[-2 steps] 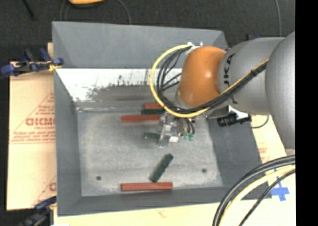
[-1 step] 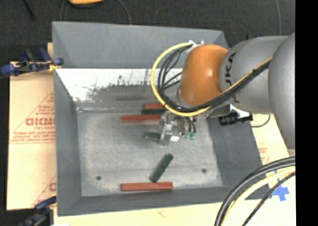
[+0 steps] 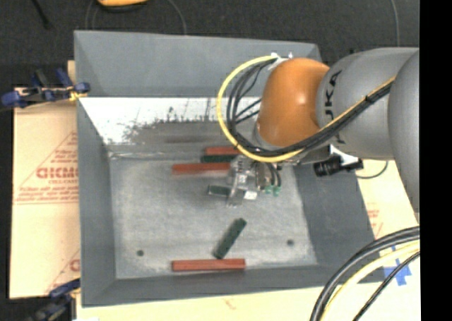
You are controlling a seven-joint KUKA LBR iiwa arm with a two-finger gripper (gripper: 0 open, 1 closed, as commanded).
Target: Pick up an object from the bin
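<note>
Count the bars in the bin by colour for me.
Red bars: 3, one in front, two at the back.
Dark green bars: 3, one in front, one beside the end effector at, and what looks like one between the back red pair.
Total: 6.

- The gripper [image 3: 244,187] hangs over the bin [image 3: 92,192] floor, at 1 o'clock from its centre.
- A small block [image 3: 217,190] lies just beside it at 9 o'clock.
- A middle stick [image 3: 201,168] lies at 10 o'clock, with a far stick [image 3: 220,151] behind it.
- A tilted bar [image 3: 230,237] lies at 6 o'clock.
- A near stick [image 3: 208,265] lies along the near wall.
</note>
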